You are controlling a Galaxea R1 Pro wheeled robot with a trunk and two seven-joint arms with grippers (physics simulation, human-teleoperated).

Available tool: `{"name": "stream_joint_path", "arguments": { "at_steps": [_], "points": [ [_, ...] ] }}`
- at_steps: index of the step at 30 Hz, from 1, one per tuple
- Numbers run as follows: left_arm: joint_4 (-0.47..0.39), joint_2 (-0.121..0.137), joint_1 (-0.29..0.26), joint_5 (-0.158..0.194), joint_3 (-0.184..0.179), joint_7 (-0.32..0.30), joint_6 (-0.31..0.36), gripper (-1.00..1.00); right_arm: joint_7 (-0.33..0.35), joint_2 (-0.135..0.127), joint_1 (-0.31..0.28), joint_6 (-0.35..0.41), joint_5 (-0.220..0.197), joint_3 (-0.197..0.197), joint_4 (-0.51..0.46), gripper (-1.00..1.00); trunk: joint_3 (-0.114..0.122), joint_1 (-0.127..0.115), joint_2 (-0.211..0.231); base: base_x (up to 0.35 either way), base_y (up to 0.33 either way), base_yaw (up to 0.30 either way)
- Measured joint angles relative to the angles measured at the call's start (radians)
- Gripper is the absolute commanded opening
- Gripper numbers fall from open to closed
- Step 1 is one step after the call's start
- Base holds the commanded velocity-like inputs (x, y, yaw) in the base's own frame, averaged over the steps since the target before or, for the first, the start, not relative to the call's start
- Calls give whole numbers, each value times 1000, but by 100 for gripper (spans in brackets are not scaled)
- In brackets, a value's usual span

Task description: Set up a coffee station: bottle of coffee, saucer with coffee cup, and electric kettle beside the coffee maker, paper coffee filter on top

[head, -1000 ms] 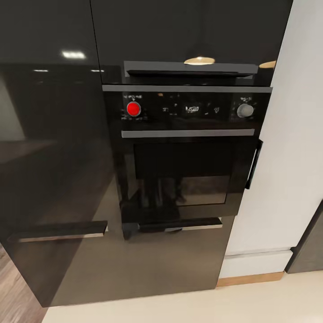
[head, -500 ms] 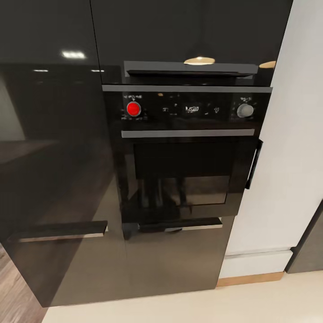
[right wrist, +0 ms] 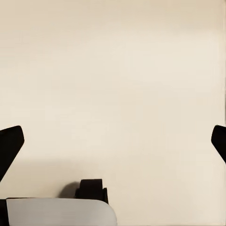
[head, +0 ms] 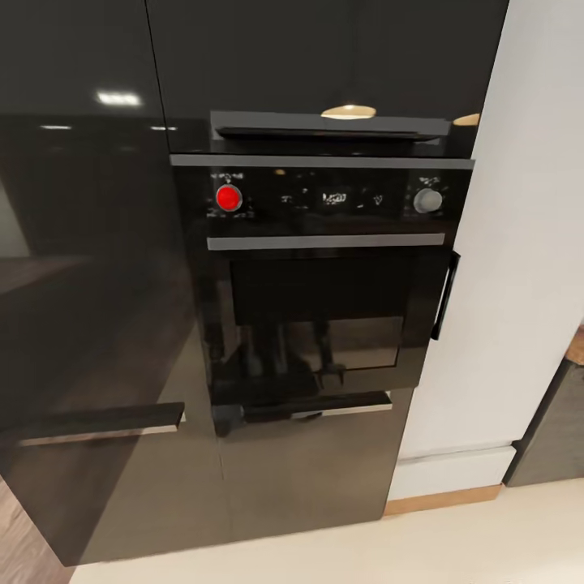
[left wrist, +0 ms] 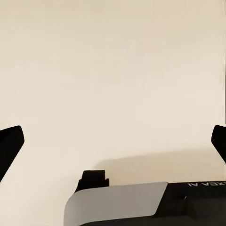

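One oven (head: 316, 276), two knobs (head: 229, 197), two tools (left wrist: 113, 146)

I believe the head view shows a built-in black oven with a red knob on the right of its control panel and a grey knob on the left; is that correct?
Not quite: in the head view the red knob is on the left of the oven panel and the grey knob on the right.

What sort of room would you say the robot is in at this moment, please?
Most likely a home kitchen. A black built-in oven with a red knob and a grey knob sits in tall glossy dark cabinets, beside a white wall panel.
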Motion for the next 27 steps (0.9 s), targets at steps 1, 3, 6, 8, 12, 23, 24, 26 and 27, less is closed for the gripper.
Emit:
{"name": "stream_joint_path", "arguments": {
  "at_steps": [1,3,6,8,12,23,24,26,27],
  "points": [
    [1,0,0,0,-1,0,0,100,1,-1,1,0,0,0,2,100,1,0,0,0,0,-226],
    [2,0,0,0,-1,0,-1,100,1,-1,1,0,0,0,2,100,2,0,0,0,0,-229],
    [4,0,0,1,-2,-1,-1,100,1,-1,2,0,0,0,3,100,3,0,0,0,0,-233],
    [4,0,0,1,-1,-1,-1,100,1,-1,2,0,-1,-1,3,100,4,0,0,0,0,-235],
    [4,0,0,1,1,-1,-1,100,-1,-5,2,1,-1,-1,3,100,6,0,0,0,0,-236],
    [5,0,0,3,9,-2,-1,100,-1,-9,2,1,-1,-2,3,100,12,0,0,0,0,-237],
    [6,0,0,3,9,-2,-1,100,-1,-9,2,1,-1,-2,3,100,13,0,0,0,0,-236],
    [5,0,0,3,9,-3,-1,100,-1,-9,2,1,-1,-1,3,100,14,0,0,0,0,-236],
    [5,0,0,3,10,-3,-1,100,-1,-9,2,1,-1,-1,3,100,14,0,0,0,0,-236]
  ]
}}
